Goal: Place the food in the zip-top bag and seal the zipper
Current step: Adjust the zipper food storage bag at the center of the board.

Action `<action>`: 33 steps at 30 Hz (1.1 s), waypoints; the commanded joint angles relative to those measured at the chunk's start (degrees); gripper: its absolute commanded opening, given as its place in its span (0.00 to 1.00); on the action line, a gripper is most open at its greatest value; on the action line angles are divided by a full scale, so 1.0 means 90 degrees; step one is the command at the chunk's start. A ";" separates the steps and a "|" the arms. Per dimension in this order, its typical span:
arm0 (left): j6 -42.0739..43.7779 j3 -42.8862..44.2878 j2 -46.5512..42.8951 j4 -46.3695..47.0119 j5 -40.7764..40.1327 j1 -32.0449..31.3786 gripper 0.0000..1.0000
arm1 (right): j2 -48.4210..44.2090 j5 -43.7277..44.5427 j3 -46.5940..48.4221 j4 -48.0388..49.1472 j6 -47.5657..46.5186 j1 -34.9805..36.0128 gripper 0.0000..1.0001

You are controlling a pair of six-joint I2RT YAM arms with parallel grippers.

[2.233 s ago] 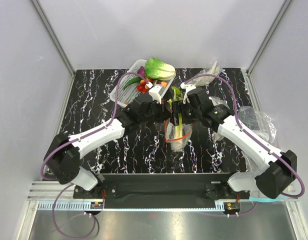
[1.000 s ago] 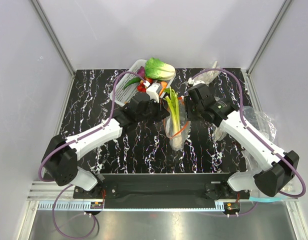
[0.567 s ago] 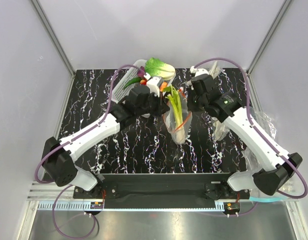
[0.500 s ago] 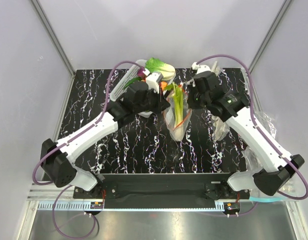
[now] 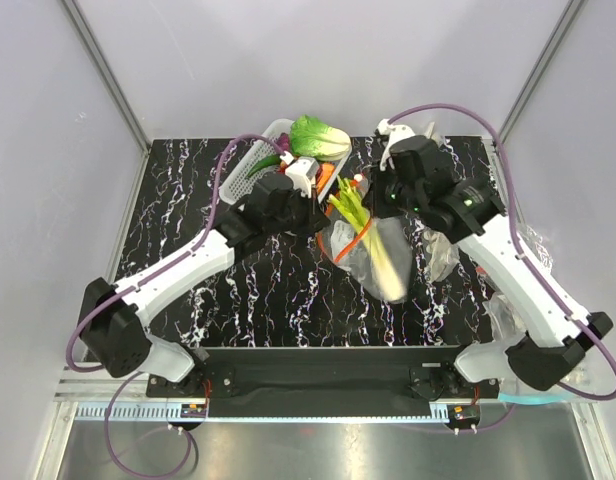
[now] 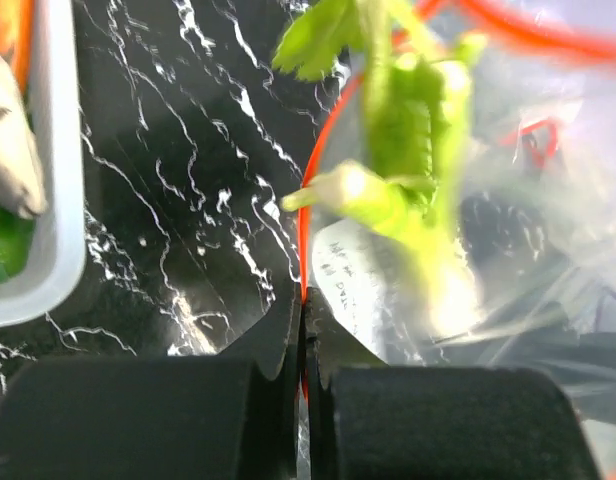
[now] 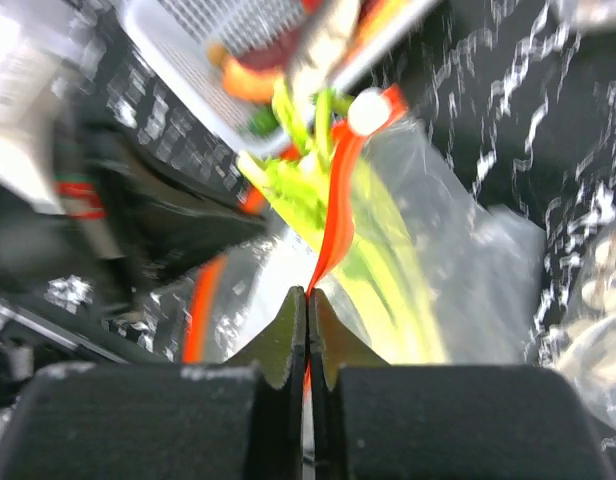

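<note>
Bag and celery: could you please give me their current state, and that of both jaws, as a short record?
bag: clear, mouth open
zipper: orange, unsealed
celery: pale stalk inside bag, green leaves sticking out of the mouth
left jaws: shut on zipper
right jaws: shut on zipper

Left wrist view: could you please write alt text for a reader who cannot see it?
The left pincer, shut, pinches the red-orange zipper at the mouth of the clear zip-top bag. Blurred green celery shows in the bag's mouth; a white basket stands left on the black marbled table.
</note>
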 commanded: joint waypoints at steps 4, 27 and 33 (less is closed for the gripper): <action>0.0052 0.1001 -0.0250 -0.0123 0.0180 -0.0204 0.00 | -0.0662 -0.0107 -0.0046 0.0806 0.0031 0.0031 0.00; 0.0053 0.0122 -0.0926 -0.0339 -0.0143 0.0802 0.00 | 0.0130 -0.0400 -0.0634 0.1139 0.0295 0.0363 0.00; -0.0153 0.0474 -0.0349 0.0081 0.0443 -0.0065 0.00 | -0.0425 0.1230 -0.0721 0.0437 0.0129 0.0043 0.00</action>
